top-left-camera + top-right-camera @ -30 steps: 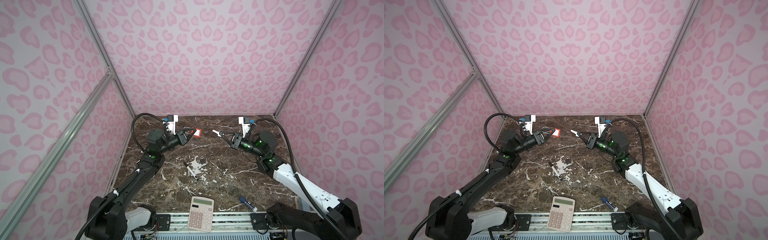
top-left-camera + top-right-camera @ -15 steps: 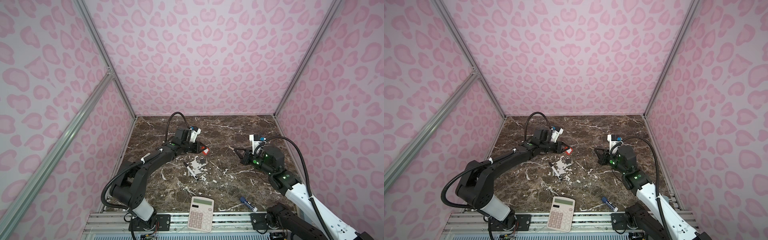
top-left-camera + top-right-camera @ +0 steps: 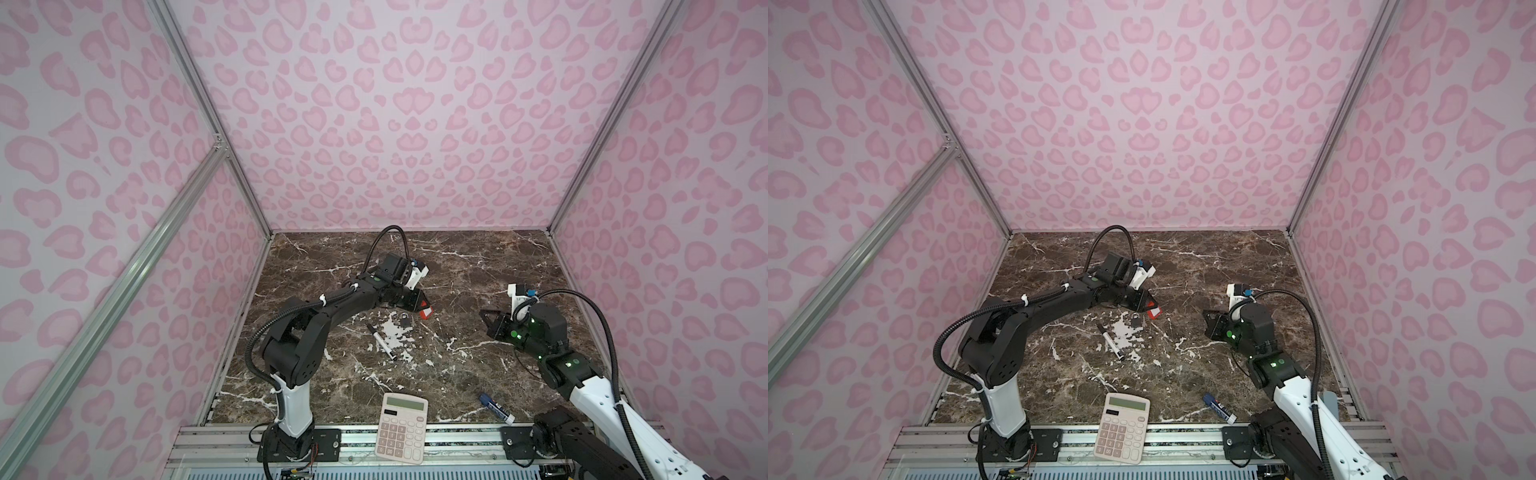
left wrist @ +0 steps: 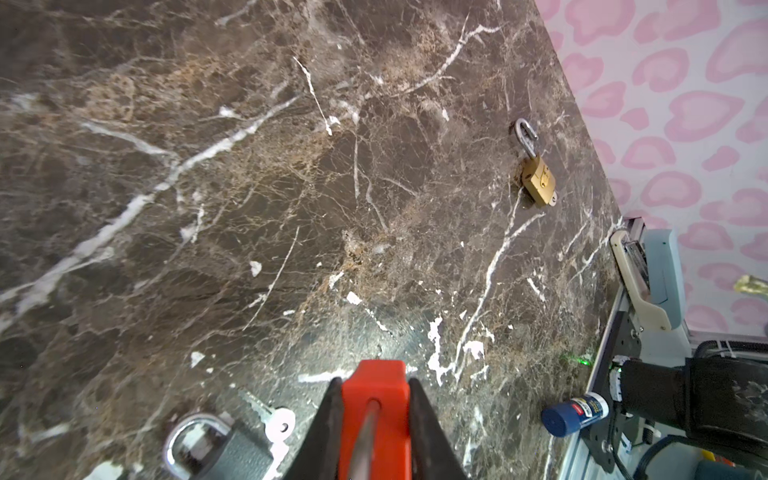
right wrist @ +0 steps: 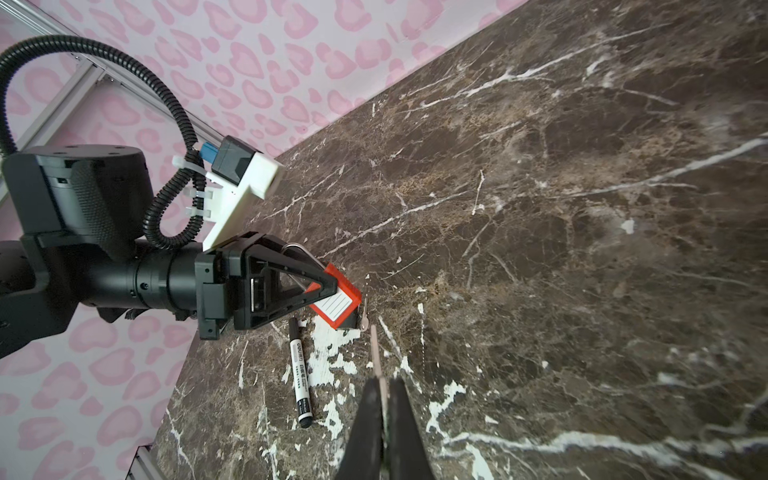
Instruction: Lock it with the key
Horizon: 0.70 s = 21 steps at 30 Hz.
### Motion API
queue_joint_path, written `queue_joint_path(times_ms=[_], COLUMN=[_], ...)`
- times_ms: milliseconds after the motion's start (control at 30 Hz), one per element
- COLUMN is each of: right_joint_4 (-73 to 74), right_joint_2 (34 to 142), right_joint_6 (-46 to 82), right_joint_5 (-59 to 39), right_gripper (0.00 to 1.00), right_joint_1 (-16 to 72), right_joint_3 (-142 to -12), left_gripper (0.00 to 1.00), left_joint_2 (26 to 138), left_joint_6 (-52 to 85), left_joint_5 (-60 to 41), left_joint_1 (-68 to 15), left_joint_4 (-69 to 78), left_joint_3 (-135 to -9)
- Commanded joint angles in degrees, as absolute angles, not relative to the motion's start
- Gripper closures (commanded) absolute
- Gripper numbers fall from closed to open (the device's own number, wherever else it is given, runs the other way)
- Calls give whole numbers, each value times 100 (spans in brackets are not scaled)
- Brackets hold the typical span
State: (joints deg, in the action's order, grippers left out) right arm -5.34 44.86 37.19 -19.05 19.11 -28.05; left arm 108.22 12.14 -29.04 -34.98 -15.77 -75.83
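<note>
In both top views the left fingers hang low over the middle of the desk, down from the back edge where they were a second ago, clamped on the red padlock. The left wrist view shows that grip close up. In the right wrist view the right fingers are pressed together on the key, well apart from the padlock.

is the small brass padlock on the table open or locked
Open. In the left wrist view the brass padlock lies flat on the marble table, and its shackle is swung out, free end clear of the body.
</note>
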Motion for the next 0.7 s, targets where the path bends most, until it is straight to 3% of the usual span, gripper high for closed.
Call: queue_joint_path(times_ms=[0, 667], right_joint_4=[-387, 71], right_joint_2=[4615, 5152], right_joint_6=[3767, 4071], right_joint_5=[-1863, -2171], right_gripper=[100, 100], right_joint_1=[1918, 2024], right_joint_3=[-2870, -2769], left_gripper=[97, 96], left_joint_2=[10897, 11606], left_joint_6=[963, 914], left_joint_5=[-2883, -3111], left_joint_1=[-3515, -3647], left_joint_4=[-1787, -1831], left_joint_3=[-7672, -8091])
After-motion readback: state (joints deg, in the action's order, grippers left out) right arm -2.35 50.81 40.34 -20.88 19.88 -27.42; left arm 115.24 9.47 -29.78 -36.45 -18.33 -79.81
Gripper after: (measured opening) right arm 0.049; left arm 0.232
